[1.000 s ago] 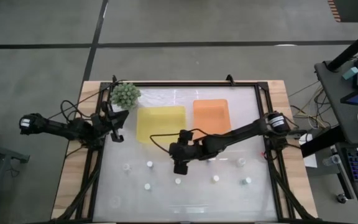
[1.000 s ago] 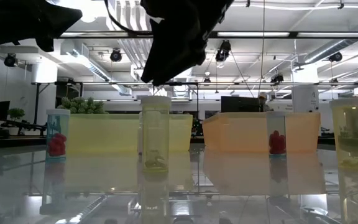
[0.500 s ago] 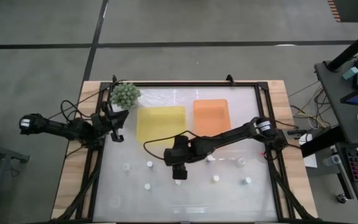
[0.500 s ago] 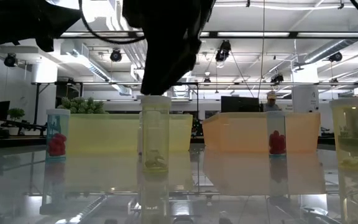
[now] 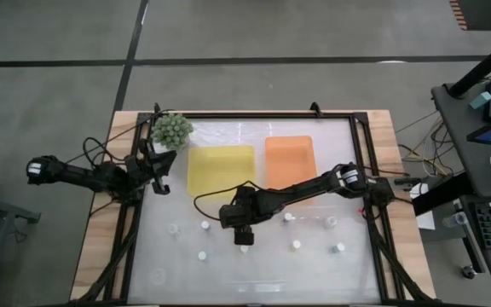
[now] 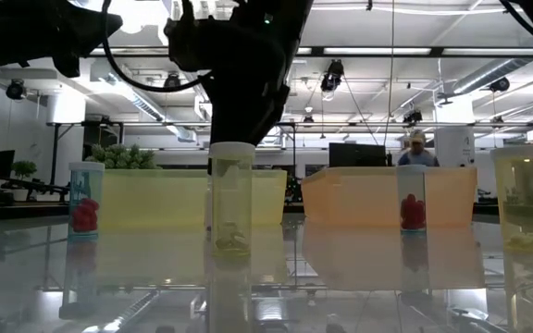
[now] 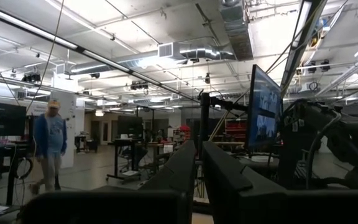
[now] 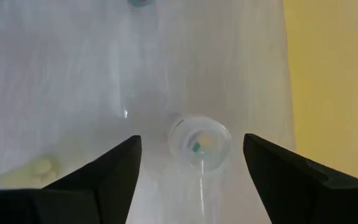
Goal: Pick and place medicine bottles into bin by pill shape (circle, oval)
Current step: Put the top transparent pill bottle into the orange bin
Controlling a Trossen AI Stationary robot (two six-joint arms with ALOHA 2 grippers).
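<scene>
Several small clear medicine bottles with white caps stand upright on the white table. My right gripper (image 5: 244, 237) is open and points down above one bottle (image 5: 244, 248). In the right wrist view that bottle (image 8: 199, 142) shows from above, between the spread fingers of my right gripper (image 8: 191, 140) and apart from both. In the low view the same bottle (image 6: 231, 199) stands under the dark gripper (image 6: 243, 129). My left gripper (image 5: 162, 169) is shut and empty at the table's far left, beside the green plant (image 5: 171, 130).
A yellow tray (image 5: 220, 169) and an orange tray (image 5: 290, 160) lie at the far middle of the table. Other bottles stand at left (image 5: 174, 228), (image 5: 205, 225), (image 5: 201, 254) and at right (image 5: 296, 245), (image 5: 332, 221), (image 5: 339, 248). A black frame (image 5: 358, 170) borders the table.
My right gripper has gone slightly toward the table's near edge and has come down over the middle bottle. The bottles have stayed where they were.
</scene>
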